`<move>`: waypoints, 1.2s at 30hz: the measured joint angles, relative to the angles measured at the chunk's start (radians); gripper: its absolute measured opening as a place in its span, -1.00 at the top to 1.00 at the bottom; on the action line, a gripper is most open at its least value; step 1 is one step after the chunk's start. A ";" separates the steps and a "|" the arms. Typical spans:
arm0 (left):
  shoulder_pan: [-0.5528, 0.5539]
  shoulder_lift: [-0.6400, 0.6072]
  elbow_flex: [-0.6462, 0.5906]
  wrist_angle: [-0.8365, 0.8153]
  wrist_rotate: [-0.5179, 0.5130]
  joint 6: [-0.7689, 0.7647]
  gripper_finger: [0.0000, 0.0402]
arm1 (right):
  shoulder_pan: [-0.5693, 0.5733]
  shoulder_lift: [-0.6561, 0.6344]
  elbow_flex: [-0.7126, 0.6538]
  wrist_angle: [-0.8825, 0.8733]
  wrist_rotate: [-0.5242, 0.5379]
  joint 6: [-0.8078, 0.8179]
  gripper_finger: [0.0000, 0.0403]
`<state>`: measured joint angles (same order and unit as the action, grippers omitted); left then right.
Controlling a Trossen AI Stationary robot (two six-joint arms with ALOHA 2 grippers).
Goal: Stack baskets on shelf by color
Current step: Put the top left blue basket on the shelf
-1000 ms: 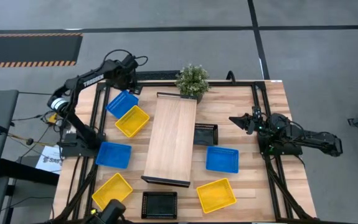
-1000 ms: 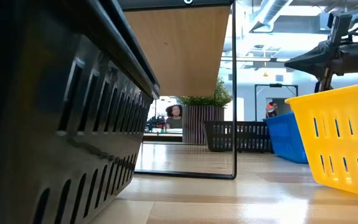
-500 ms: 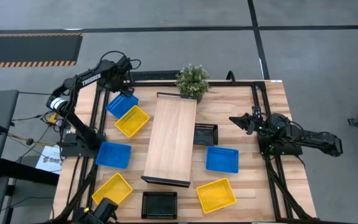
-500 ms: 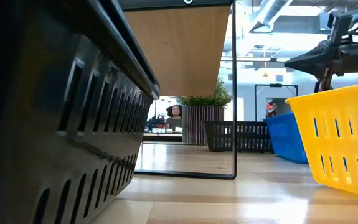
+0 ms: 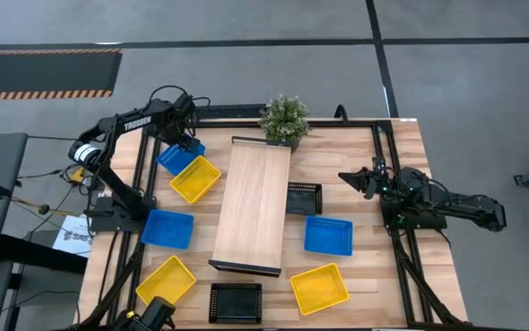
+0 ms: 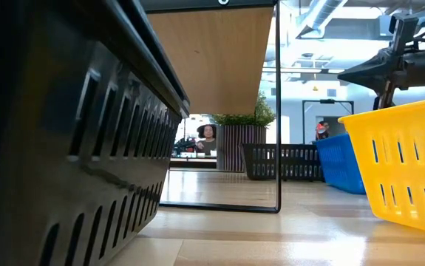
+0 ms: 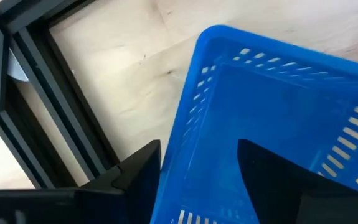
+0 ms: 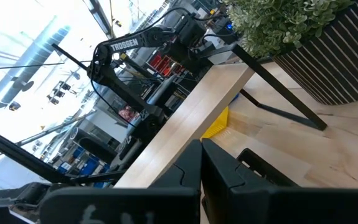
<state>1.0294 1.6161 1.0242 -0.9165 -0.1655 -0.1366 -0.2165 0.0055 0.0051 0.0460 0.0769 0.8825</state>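
My left gripper (image 5: 189, 143) is open and low over the far-left blue basket (image 5: 178, 153). In the left wrist view the left gripper (image 7: 200, 146) stands astride this basket's side wall (image 7: 188, 134), with one finger outside and one inside. The basket rests flat on the tabletop, beside a yellow basket (image 5: 195, 178). The shelf (image 5: 253, 204) stands lengthwise in the middle of the table. My right gripper (image 5: 350, 176) is shut and hovers right of the shelf, above the table; the low view shows the right gripper (image 6: 349, 74) level. My left gripper comes at the blue basket from above, one finger (image 7: 142, 171) outside its side wall and the other finger (image 7: 272, 171) inside the tray. I cannot tell whether either finger touches the wall. The basket sits flat on the table.
Other baskets lie around the shelf: blue (image 5: 167, 228), yellow (image 5: 165, 279), black (image 5: 235, 302), yellow (image 5: 319, 288), blue (image 5: 327, 235) and black (image 5: 304, 198). A potted plant (image 5: 284, 118) stands at the shelf's far end. Dark frame rails (image 7: 60, 112) run close to the left gripper.
My left gripper has moved a little toward the near side and gone down onto the far-left blue basket. The right arm and all baskets have stayed where they were.
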 joint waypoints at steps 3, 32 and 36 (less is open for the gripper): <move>0.000 0.000 -0.001 0.003 -0.015 0.001 0.26 | 0.000 0.000 0.000 0.000 0.000 0.000 0.87; -0.019 -0.001 0.535 -0.361 -0.021 0.075 1.00 | 0.000 0.000 0.000 0.000 -0.001 0.002 0.87; -0.067 -0.001 0.734 -0.442 0.065 0.143 1.00 | 0.000 0.000 0.000 -0.001 -0.001 0.000 0.87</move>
<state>0.9626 1.6154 1.7584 -1.3587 -0.1010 0.0069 -0.2165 0.0053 0.0051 0.0452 0.0761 0.8829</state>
